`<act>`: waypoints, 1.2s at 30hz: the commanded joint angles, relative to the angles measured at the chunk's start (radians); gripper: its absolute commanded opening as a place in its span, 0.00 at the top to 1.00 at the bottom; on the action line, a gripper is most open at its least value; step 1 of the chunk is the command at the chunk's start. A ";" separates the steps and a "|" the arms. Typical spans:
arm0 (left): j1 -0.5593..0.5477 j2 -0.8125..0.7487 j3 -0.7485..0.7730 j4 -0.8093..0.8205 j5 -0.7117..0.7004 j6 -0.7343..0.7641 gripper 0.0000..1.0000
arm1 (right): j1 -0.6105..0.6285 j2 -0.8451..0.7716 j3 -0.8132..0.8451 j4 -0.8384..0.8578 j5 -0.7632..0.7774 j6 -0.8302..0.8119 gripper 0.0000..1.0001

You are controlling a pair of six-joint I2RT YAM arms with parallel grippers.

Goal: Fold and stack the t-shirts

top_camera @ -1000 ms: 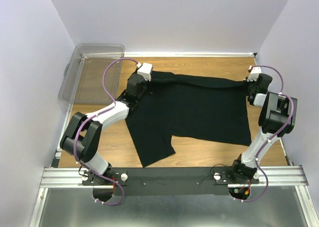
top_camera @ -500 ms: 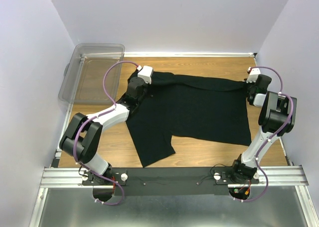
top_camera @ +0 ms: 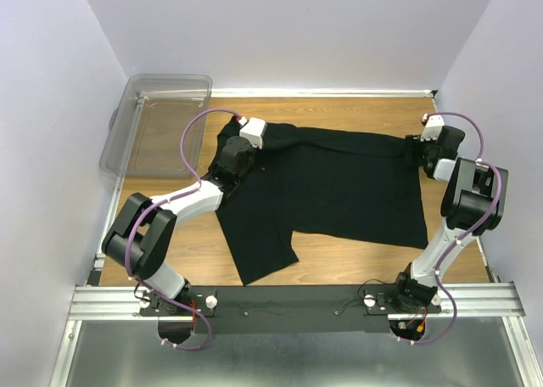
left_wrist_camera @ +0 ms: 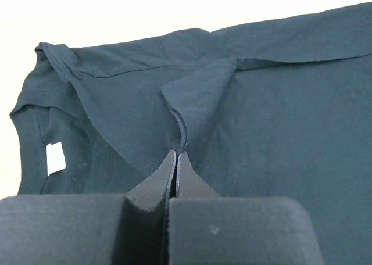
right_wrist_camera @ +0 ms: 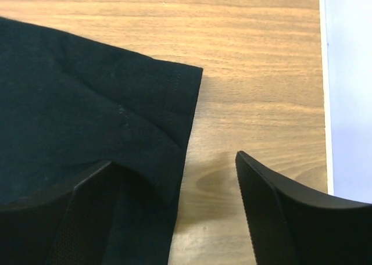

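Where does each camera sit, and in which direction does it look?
Top external: above and behind the arm bases, looking down on the table, the black t-shirt and the clear bin; left arm and right arm show.
Left wrist: low over the cloth, facing along it; left pincer shows, shut on a fold.
Right wrist: looking down at a shirt corner on wood; right pincer shows, open.
Shared: top and right wrist views both show that corner and the wood beside it.

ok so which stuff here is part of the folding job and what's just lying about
Job:
- t-shirt
- left gripper, shut on a fold of it
- right gripper, open at its edge

Lying about:
- bin
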 commanded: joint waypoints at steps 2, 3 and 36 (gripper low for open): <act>-0.010 -0.041 -0.018 0.037 -0.028 -0.005 1.00 | -0.022 -0.092 -0.030 -0.060 -0.091 -0.043 0.13; -0.010 -0.044 -0.017 0.037 -0.028 -0.001 1.00 | -0.028 -0.104 -0.035 -0.078 -0.108 -0.053 0.12; -0.040 -0.076 -0.066 0.017 -0.035 0.000 1.00 | -0.058 -0.311 -0.144 -0.223 -0.417 -0.058 0.11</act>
